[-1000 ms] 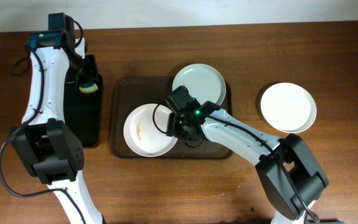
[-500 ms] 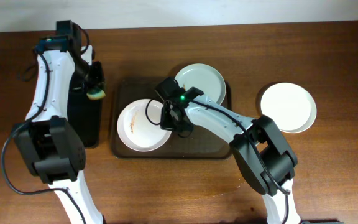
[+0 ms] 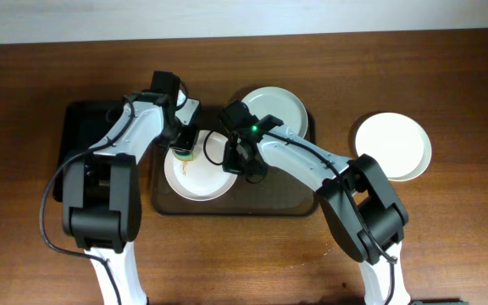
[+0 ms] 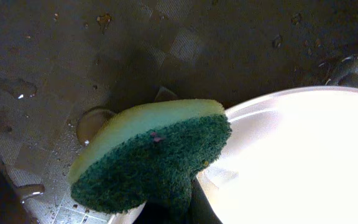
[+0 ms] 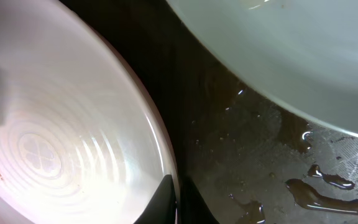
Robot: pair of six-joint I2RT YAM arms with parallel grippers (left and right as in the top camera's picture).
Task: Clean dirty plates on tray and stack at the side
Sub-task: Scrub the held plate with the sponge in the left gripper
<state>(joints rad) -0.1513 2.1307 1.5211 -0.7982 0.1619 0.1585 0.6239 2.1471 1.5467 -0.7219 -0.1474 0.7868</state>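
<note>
Brown tray (image 3: 163, 205): lies mid-table; its textured base is wet with droplets.
Smeared plate (image 3: 203, 180): lies on the tray's left half, with orange-brown streaks near its upper-left rim.
Left gripper (image 3: 181, 147): clamped on a green-and-yellow sponge (image 4: 149, 155), which hangs at the smeared plate's upper-left rim, partly over the plate and partly over the tray.
Right gripper (image 5: 176, 200): fingers pinch the smeared plate's right rim, one inside the rim and one outside.
Pale plate (image 3: 276, 108): sits in the tray's far right corner, just beside the right arm.
White plate (image 3: 392, 146): rests on the table right of the tray, well apart from both grippers.
Black tray (image 3: 76, 140): lies left of the brown tray.
</note>
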